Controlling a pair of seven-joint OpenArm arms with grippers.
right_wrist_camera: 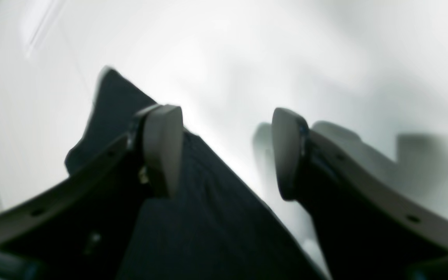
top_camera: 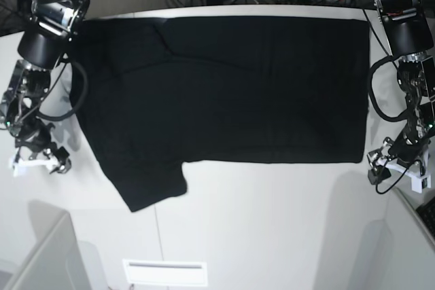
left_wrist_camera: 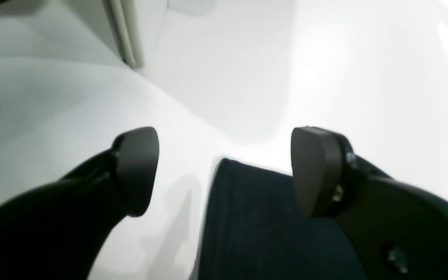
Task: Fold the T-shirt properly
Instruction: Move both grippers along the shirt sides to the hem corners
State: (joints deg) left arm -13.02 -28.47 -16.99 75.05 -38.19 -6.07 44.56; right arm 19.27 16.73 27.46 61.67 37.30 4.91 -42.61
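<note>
The T-shirt (top_camera: pixel 224 89) is lying flat and spread wide across the far half of the white table (top_camera: pixel 272 222), plain black side showing. Its long edges are running parallel to the table's far edge, one short sleeve is sticking out toward the near-left, and the cloth is reaching almost to both side edges.

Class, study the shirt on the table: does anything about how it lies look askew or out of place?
Yes. The T-shirt is folded into a wide band on the table, but one sleeve juts out below its front edge, near the right gripper, breaking the straight outline. Both grippers are open and hold nothing.
</note>
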